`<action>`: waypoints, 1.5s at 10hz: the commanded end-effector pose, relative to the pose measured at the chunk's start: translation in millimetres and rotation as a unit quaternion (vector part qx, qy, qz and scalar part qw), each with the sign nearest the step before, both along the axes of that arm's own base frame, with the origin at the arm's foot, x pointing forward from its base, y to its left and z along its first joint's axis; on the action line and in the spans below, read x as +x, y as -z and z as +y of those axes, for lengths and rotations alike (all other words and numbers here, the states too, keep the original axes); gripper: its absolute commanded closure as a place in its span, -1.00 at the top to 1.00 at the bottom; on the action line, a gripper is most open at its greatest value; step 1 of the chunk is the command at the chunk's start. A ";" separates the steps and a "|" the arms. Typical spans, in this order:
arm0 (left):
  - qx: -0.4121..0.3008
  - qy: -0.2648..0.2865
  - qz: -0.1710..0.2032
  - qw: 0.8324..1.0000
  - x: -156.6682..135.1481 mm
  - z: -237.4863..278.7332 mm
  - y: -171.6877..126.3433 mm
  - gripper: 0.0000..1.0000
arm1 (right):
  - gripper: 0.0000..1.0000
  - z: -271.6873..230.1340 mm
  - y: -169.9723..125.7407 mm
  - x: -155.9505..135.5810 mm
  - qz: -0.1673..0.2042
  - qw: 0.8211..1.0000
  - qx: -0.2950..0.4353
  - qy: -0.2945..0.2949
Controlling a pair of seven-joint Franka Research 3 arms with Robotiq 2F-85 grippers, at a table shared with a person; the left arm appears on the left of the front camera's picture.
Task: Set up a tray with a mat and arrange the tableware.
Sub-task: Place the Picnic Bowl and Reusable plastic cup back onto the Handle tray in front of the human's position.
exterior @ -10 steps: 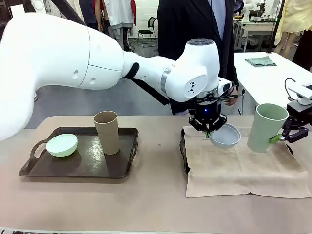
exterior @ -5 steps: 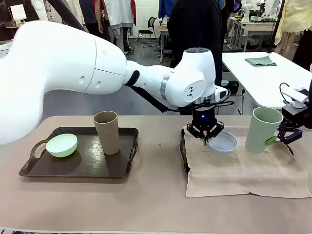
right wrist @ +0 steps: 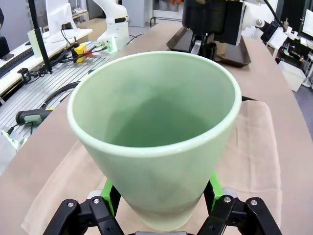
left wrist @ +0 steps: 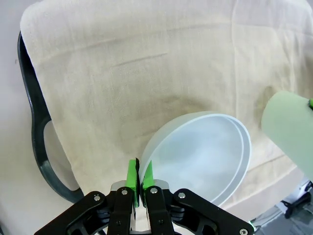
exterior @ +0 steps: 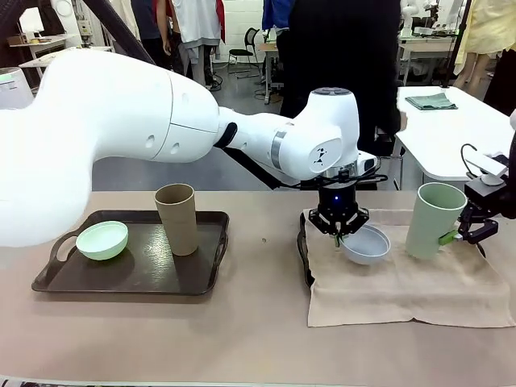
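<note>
Because the mat (exterior: 403, 282) is already draped over the right-hand tray (exterior: 303, 250), whose dark rim and handle show past its left edge, both arms work above it. The left jaws are pressed together on the rim of the white-grey bowl (exterior: 367, 244). This thin-edge pinch leaves the bowl hanging tilted, low over the cloth, and I cannot tell whether its underside touches the mat. The right jaws, spread wide, clasp the pale green cup (exterior: 435, 219) low on its wall from the side, probably so it can be stood upright. The tan cup (exterior: 176, 218) and mint bowl (exterior: 102, 239) sit on the other tray (exterior: 129, 278). Most of the covered tray is hidden, and everything behind the right jaws runs off the picture's edge.
</note>
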State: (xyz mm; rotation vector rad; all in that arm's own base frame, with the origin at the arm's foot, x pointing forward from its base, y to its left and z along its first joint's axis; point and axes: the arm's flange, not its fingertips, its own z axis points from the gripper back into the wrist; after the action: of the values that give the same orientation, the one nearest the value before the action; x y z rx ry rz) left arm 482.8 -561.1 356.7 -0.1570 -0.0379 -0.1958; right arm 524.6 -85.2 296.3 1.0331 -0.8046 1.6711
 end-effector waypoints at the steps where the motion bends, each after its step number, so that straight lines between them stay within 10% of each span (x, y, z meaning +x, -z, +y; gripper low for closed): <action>1: 0.006 0.009 -0.004 1.000 3.5 -3.9 -3.5 -0.91 | 0.65 -4.8 5.7 6.4 -0.001 1.000 -0.007 -0.014; 2: 0.006 0.010 -0.005 1.000 3.0 -3.6 -3.0 -0.91 | 0.65 -5.5 9.2 7.1 0.005 1.000 -0.009 -0.016; 3: 0.007 0.014 -0.004 1.000 2.1 -3.4 -3.3 -0.49 | 0.97 -5.3 11.8 7.8 0.014 1.000 -0.009 -0.018; 4: 0.003 0.017 -0.005 1.000 1.6 -2.8 -3.2 0.26 | 1.00 -5.2 12.3 7.6 0.018 1.000 -0.009 -0.019; 6: 0.002 0.011 -0.003 1.000 -0.2 0.0 -5.6 1.00 | 1.00 -5.4 7.2 4.9 0.026 0.999 -0.022 -0.013; 8: 0.001 0.002 0.002 1.000 -1.8 7.2 -10.9 1.00 | 1.00 -13.4 -1.3 0.7 0.032 0.997 -0.062 0.027; 9: -0.004 0.003 0.002 1.000 -2.9 11.0 -13.2 0.10 | 1.00 -19.7 -5.0 -0.4 0.034 0.995 -0.080 0.046; 11: -0.012 0.004 -0.001 1.000 -6.9 17.4 -17.7 0.50 | 1.00 -36.6 -8.5 1.4 0.034 0.986 -0.120 0.109; 15: -0.026 -0.004 0.003 1.000 -25.7 37.0 -49.0 0.50 | 1.00 -65.1 -37.0 -16.9 0.049 0.971 -0.152 0.178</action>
State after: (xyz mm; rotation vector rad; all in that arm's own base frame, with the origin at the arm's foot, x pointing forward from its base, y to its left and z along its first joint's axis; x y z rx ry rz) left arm 472.6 -543.9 390.3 -0.1878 -0.0488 -0.1902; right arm 528.7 -154.0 319.0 0.7266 -0.6496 1.4247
